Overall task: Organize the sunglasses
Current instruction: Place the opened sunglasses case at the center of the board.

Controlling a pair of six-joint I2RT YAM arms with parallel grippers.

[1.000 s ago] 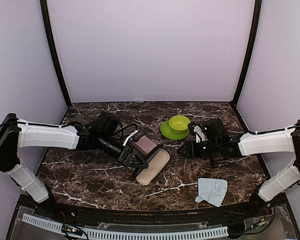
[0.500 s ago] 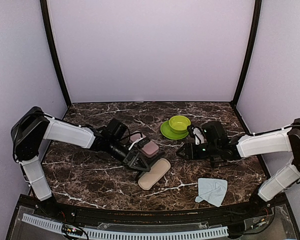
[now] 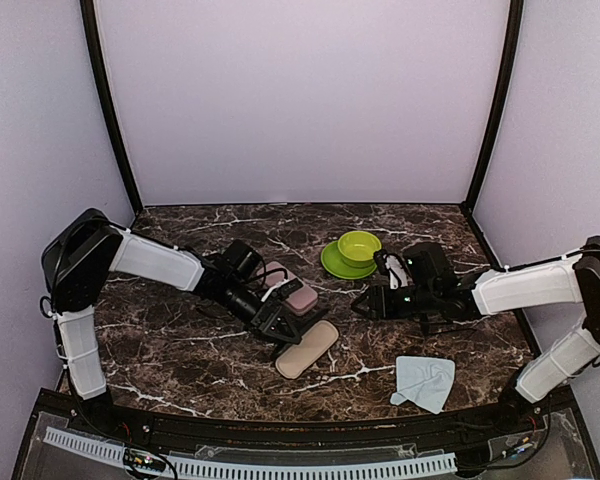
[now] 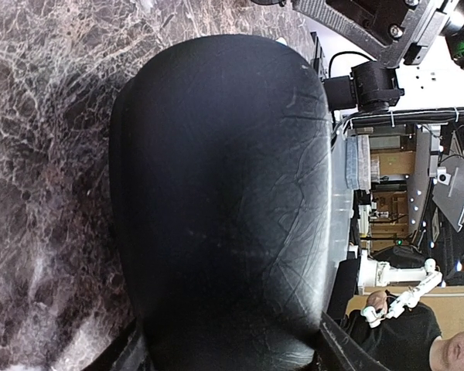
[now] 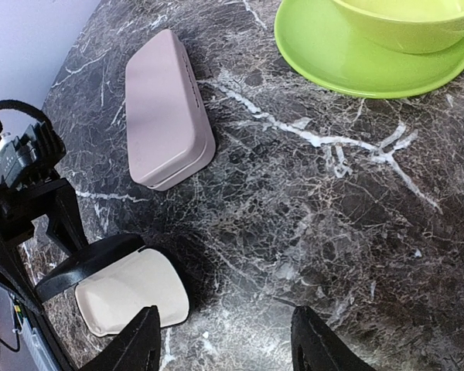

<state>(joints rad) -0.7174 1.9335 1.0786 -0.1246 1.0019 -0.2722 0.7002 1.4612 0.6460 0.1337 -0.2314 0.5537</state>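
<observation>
Currently my left gripper (image 3: pixel 283 322) holds the open black case (image 4: pixel 224 193) between its jaws; my right gripper (image 5: pixel 224 344) gapes empty, pink case (image 5: pixel 166 108) ahead. Neither of 2 sunglasses shows, so next I must locate them

No text, label, brand, number or sign can be read in any of the three views.
</observation>
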